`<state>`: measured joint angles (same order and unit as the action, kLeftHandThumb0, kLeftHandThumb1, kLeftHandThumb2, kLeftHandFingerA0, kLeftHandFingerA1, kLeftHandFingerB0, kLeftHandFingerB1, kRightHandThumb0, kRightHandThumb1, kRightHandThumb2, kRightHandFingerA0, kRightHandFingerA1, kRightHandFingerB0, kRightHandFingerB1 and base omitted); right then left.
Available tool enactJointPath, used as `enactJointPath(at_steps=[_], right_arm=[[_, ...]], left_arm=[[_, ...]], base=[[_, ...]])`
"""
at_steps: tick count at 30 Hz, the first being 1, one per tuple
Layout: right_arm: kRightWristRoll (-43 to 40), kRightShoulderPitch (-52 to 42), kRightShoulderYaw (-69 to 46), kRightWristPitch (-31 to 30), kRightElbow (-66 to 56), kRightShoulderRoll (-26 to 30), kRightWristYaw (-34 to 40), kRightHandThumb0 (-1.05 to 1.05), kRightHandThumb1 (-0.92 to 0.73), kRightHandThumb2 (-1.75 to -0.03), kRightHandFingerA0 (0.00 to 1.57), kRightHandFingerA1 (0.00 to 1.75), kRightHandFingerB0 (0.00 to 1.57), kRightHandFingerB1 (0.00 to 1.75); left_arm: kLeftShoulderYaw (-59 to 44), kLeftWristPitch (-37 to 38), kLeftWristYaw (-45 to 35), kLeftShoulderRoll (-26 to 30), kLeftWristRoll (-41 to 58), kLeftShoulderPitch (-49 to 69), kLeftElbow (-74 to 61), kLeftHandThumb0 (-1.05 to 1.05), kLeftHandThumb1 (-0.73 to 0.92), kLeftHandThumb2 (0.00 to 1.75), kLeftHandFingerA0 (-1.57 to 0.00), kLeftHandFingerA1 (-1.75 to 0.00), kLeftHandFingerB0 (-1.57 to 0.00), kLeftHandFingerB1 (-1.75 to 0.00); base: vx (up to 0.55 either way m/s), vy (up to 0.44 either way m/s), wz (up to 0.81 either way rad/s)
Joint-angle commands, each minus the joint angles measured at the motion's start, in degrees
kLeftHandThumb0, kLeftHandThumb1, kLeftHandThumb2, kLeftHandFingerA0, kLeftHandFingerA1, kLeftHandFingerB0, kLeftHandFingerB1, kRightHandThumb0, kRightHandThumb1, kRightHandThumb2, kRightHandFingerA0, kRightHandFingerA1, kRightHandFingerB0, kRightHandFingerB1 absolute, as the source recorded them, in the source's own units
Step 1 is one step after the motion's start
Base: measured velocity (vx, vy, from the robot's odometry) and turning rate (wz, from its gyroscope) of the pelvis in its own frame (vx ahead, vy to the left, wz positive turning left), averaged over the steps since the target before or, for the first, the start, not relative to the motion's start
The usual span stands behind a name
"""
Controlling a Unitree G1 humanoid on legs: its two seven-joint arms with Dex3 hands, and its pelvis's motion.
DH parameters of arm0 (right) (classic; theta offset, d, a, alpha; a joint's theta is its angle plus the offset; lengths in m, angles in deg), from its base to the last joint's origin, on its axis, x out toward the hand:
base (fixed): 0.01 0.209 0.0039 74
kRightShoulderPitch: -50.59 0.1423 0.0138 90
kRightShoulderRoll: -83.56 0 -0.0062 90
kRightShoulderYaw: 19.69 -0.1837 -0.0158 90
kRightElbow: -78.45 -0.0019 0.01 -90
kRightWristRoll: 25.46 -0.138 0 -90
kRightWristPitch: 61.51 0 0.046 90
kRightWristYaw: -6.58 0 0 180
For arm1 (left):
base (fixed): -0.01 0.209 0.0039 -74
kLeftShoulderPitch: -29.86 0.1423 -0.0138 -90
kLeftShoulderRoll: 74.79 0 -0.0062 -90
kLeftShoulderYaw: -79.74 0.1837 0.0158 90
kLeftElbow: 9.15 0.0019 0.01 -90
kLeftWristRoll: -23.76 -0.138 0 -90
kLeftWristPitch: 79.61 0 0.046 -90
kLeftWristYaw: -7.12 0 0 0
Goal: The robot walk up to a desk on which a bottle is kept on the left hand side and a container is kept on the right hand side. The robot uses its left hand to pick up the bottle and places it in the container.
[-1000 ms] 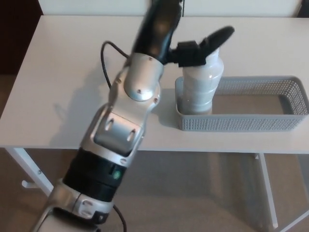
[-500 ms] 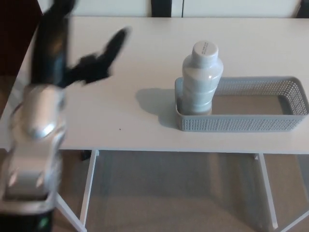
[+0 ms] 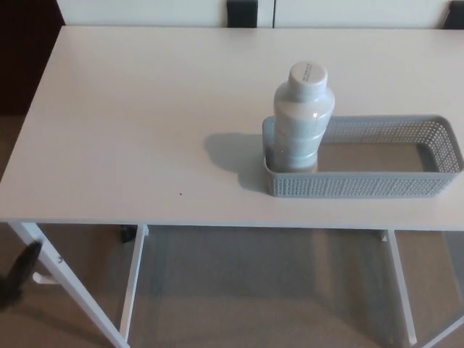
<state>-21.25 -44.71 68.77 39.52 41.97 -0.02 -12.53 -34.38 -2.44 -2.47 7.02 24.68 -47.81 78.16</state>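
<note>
A white bottle [image 3: 303,119] with a round white cap stands upright inside the left end of a grey mesh container [image 3: 377,185] on the right half of the white desk [image 3: 145,109]. Nothing touches the bottle. Only a dark, blurred bit of my left hand [image 3: 19,276] shows at the bottom left edge, below the desk top and far from the bottle. My right hand is out of sight.
The container's right part holds nothing. White desk legs [image 3: 72,290] and a crossbar show under the front edge, over a brownish floor. A dark object [image 3: 242,11] sits behind the desk's far edge.
My left arm has let go of the bottle, swung left across the desk and dropped out of the picture to the bottom left. The bottle stays upright in the container.
</note>
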Motion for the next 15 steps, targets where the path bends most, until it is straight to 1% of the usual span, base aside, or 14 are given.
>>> enactJointPath(at_steps=[1, 2, 3, 4, 5, 7, 8, 9, 10, 11, 12, 13, 14, 15], right_arm=[[-3.64, -1.76, -5.09, 1.96, 0.3, 0.23, 4.68, -0.39, -0.68, -0.6, 0.68, 0.47, 0.56, 0.42], [-3.69, -1.65, -5.2, 1.94, 0.44, 0.22, 4.78, -0.39, -0.68, -0.6, 0.68, 0.47, 0.56, 0.42], [-3.96, -1.7, -5.53, 1.6, 0.22, 0.14, 5.01, -0.39, -0.68, -0.6, 0.65, 0.46, 0.56, 0.42], [-4.15, -1.75, -5.76, 1.34, 0.03, 0.09, 5.17, -0.39, -0.68, -0.6, 0.65, 0.46, 0.56, 0.42], [-4.74, -1.74, -6.39, 0.82, 0.02, 0.12, 5.22, -0.39, -0.69, -0.61, 0.66, 0.45, 0.54, 0.41], [-5.36, -1.71, -7.09, 0.3, 0.1, 0.18, 5.2, -0.39, -0.69, -0.61, 0.66, 0.45, 0.54, 0.41], [-6.11, -0.99, -7.8, -0.06, 0.53, 0.06, 4.88, -0.38, -0.69, -0.61, 0.66, 0.45, 0.54, 0.4], [-6.27, -0.78, -8.0, -0.14, 0.64, 0.01, 4.79, -0.38, -0.69, -0.61, 0.66, 0.45, 0.54, 0.4], [-6.4, -0.61, -8.17, -0.22, 0.79, -0.01, 4.68, -0.38, -0.69, -0.61, 0.66, 0.46, 0.54, 0.41], [-6.4, -0.57, -8.26, -0.25, 0.86, -0.02, 4.63, -0.38, -0.69, -0.61, 0.66, 0.46, 0.54, 0.41], [-6.44, -0.76, -8.26, -0.25, 0.63, -0.18, 4.32, -0.38, -0.67, -0.6, 0.64, 0.45, 0.52, 0.4], [-6.45, -0.65, -8.26, -0.33, 0.45, -0.42, 4.27, -0.37, -0.68, -0.61, 0.65, 0.46, 0.53, 0.41], [-6.43, -0.57, -8.27, -0.39, 0.32, -0.61, 4.25, -0.37, -0.68, -0.61, 0.65, 0.46, 0.53, 0.41], [-6.43, -0.57, -8.27, -0.39, 0.32, -0.61, 4.25, -0.37, -0.68, -0.61, 0.65, 0.46, 0.53, 0.41]], left_arm=[[-12.7, 9.16, -63.03, 27.05, 18.18, 14.64, 45.92, -0.66, 0.47, 0.55, -0.31, -0.34, -0.33, -0.32], [-12.25, 9.13, -63.83, 27.89, 17.73, 14.35, 47.78, -0.66, 0.47, 0.55, -0.31, -0.34, -0.33, -0.32], [-12.57, 8.45, -62.19, 28.13, 17.17, 13.75, 50.54, -0.66, 0.49, 0.56, -0.31, -0.35, -0.29, -0.3], [-12.81, 8.05, -60.97, 28.28, 16.82, 13.3, 52.55, -0.66, 0.49, 0.56, -0.31, -0.35, -0.29, -0.3], [-13.98, 7.05, -57.16, 27.65, 16.63, 12.68, 56.28, -0.56, 0.58, 0.57, -0.34, -0.35, -0.32, -0.3], [-15.23, 6.16, -53.15, 26.9, 16.64, 12.05, 60.25, -0.56, 0.58, 0.57, -0.34, -0.35, -0.32, -0.3], [-14.55, 7.2, -45.9, 26.05, 14.79, 11.27, 62.68, -0.62, 0.58, 0.59, -0.33, -0.33, -0.36, -0.32], [-14.24, 7.63, -44.1, 25.92, 14.29, 11.02, 63.37, -0.62, 0.58, 0.59, -0.33, -0.33, -0.36, -0.32], [-13.43, 8.23, -40.56, 25.31, 13.18, 10.52, 63.98, -0.6, 0.64, 0.6, -0.26, -0.32, -0.28, -0.3], [-12.9, 8.63, -38.67, 24.98, 12.56, 10.16, 64.41, -0.6, 0.64, 0.6, -0.26, -0.32, -0.28, -0.3], [-10.95, 8.91, -33.61, 23.32, 10.57, 8.82, 64.06, -0.36, 0.36, 0.95, -0.01, -0.49, 0.0, -0.47], [-8.79, 8.77, -29.65, 21.61, 8.75, 6.73, 63.34, -0.36, 0.39, 0.97, -0.01, -0.49, 0.0, -0.46], [-7.38, 8.7, -27.46, 20.57, 7.65, 5.24, 62.99, -0.36, 0.39, 0.97, -0.01, -0.49, 0.0, -0.46], [-7.38, 8.7, -27.46, 20.57, 7.65, 5.24, 62.99, -0.36, 0.39, 0.97, -0.01, -0.49, 0.0, -0.46]], base=[[0.0, 0.0, 0.0], [0.0, 0.0, 0.0], [0.0, 0.0, 0.0], [0.0, 0.0, 0.0], [0.0, 0.0, 0.0], [0.0, 0.0, 0.0], [0.0, 0.0, 0.0], [0.0, 0.0, 0.0], [0.0, 0.0, 0.0], [0.0, 0.0, 0.0], [0.0, 0.0, 0.0], [0.0, 0.0, 0.0], [0.0, 0.0, 0.0], [0.0, 0.0, 0.0]])
